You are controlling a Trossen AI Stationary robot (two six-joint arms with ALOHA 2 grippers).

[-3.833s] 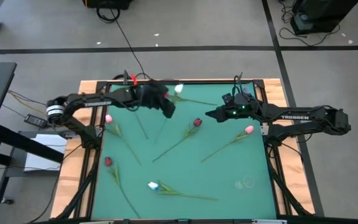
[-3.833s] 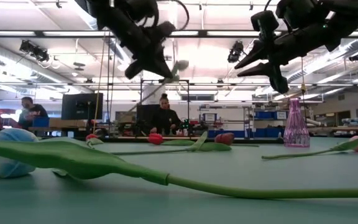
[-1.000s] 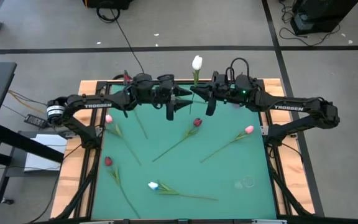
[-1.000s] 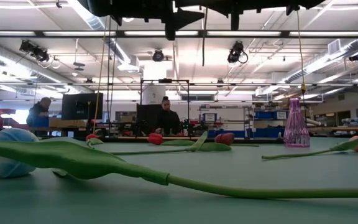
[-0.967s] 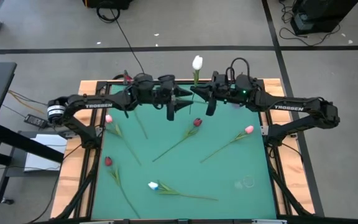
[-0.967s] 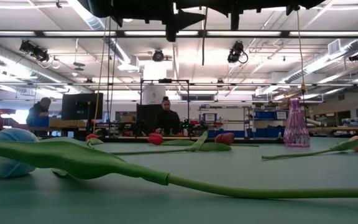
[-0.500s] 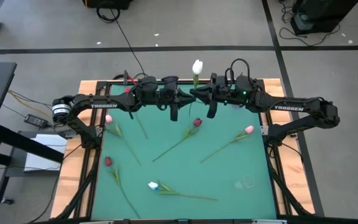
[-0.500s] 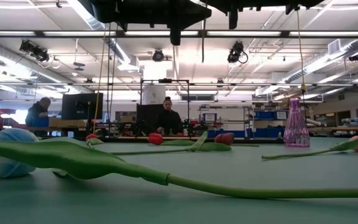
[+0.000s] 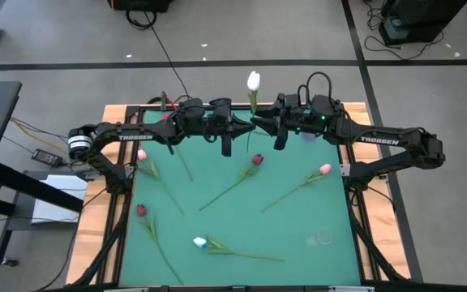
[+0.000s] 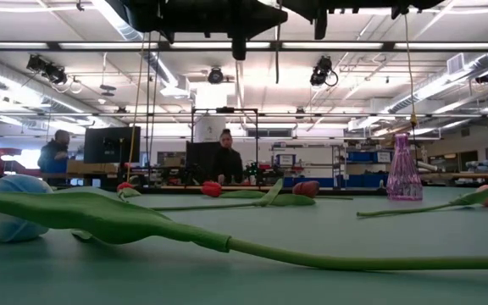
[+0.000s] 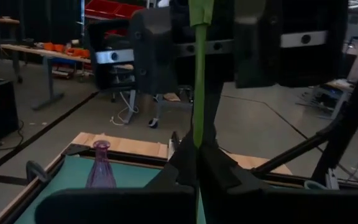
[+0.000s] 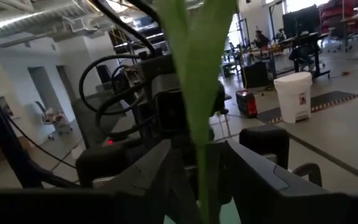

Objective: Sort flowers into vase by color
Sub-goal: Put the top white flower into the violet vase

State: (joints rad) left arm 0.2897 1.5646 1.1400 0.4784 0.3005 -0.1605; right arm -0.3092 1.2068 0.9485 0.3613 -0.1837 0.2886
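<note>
Both dark arms meet high over the far edge of the green table (image 9: pixel 298 243), at the top centre of the overhead view. Between them stands a white artificial tulip (image 9: pixel 254 80) on a thin green stem, its bud pointing toward the top of the frame. The left gripper (image 9: pixel 244 127) has its fingers pressed together on the stem; in its wrist view the stem rises straight from the pinched fingertips. The right gripper (image 9: pixel 259 123) sits just beside it, and in its own wrist view the fingers (image 12: pixel 253 168) stand spread on either side of the stem, not pinching it.

The other tulips lie flat on the mat: a dark red one (image 9: pixel 257 160) near the centre, a pink one (image 9: pixel 324 169) to the right, another pink one (image 9: pixel 142 155) and a red one (image 9: pixel 141 210) at left, and a blue-and-white one (image 9: pixel 200 242) at lower centre. A purple glass vase (image 10: pixel 404 168) stands at the right of the low view.
</note>
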